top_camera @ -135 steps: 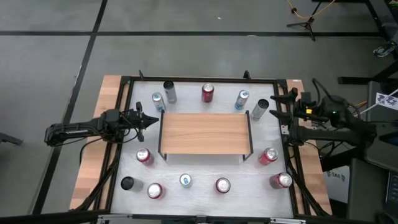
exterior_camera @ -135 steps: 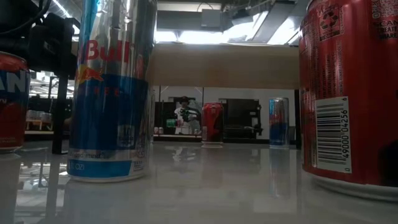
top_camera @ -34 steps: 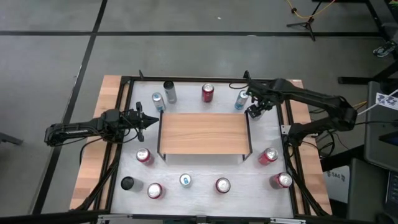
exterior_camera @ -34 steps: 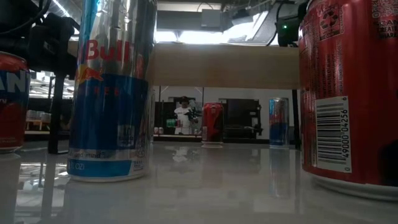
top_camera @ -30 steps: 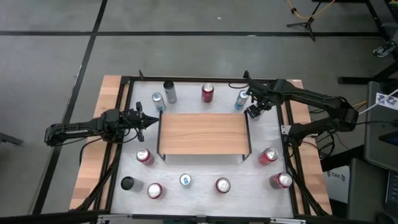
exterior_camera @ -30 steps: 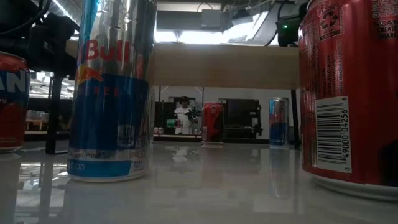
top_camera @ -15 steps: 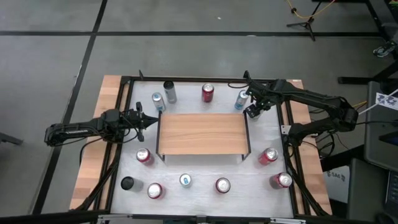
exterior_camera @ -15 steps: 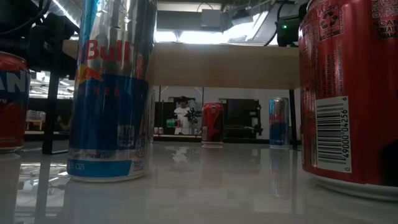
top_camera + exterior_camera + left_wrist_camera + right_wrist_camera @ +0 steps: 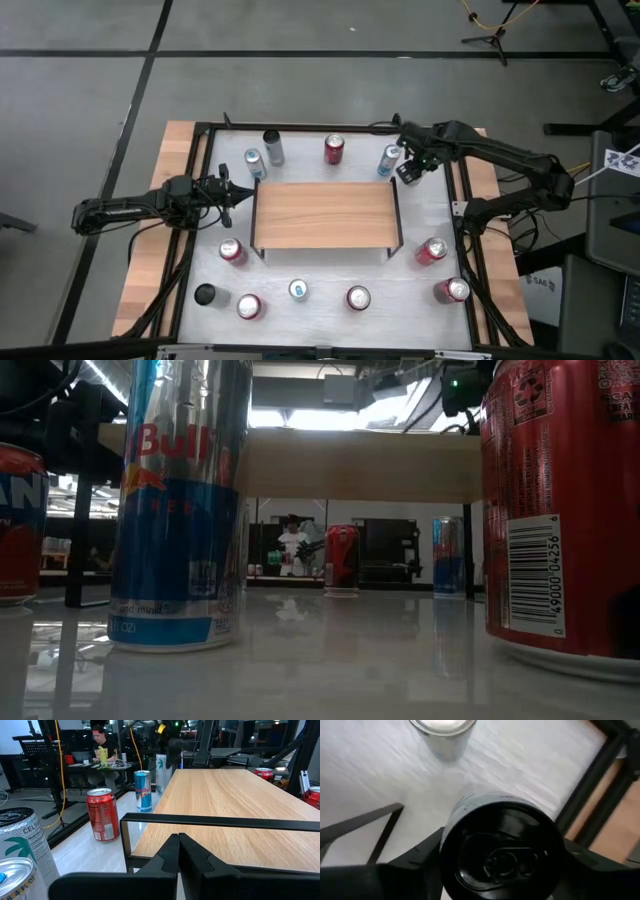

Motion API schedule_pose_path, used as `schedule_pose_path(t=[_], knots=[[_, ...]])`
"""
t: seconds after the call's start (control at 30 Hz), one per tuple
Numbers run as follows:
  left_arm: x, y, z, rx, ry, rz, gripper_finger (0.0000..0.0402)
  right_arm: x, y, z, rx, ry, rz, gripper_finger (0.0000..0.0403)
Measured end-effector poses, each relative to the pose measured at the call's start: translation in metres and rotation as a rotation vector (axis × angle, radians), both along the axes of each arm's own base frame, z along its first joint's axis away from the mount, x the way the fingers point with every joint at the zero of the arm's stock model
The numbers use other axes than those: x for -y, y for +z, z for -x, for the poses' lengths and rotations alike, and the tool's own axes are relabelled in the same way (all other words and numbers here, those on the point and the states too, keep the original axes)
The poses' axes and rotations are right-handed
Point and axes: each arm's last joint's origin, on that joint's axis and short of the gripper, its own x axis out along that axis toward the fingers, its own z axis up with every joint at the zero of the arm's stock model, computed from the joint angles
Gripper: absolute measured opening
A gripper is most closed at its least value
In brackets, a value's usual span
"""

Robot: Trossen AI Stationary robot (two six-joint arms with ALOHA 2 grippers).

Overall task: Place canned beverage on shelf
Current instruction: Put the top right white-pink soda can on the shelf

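Item 1. Shelf: stood at the centre of the white tabletop; light wooden top board, thin black legs. Nothing rested on the board.

Item 2. Black-topped can: at about 2 o'clock from the shelf's centre, just off its far right corner. Right gripper sat around it, one finger on each side of the body; jaws pinching the can. Whether its base touched the tabletop could not be told.

Item 3. Blue-and-silver can: upright, just beside the right gripper on its 10 o'clock side.

Item 4. Red can: upright at 12 o'clock from the shelf, near the far edge.

Item 5. Two cans at 10 to 11 o'clock from the shelf: a silver can and a pale blue can, close together.

Item 6. Left gripper: at 9 o'clock, just beside the shelf's left end, pointing toward it; jaws pressed together, holding nothing.

Item 7. Near row, 5 to 8 o'clock: several further cans, upright and apart.

Item 8. A seated person was in the room beyond.
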Motion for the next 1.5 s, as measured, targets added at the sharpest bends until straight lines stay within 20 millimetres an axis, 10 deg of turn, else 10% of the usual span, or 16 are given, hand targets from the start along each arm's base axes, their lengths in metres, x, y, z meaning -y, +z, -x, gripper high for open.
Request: schedule_pose_path(t=[0.8,1.5], knots=[[0.000,0.004,0.000,0.038,0.002,-0.007,0.0000,-0.017,0.155,0.027,0.362,0.077,0.102,0.0252],[0.000,0.043,0.007,0.415,0.027,-0.062,0.0000,-0.013,0.151,0.003,0.506,-0.097,-0.191,0.0253]])
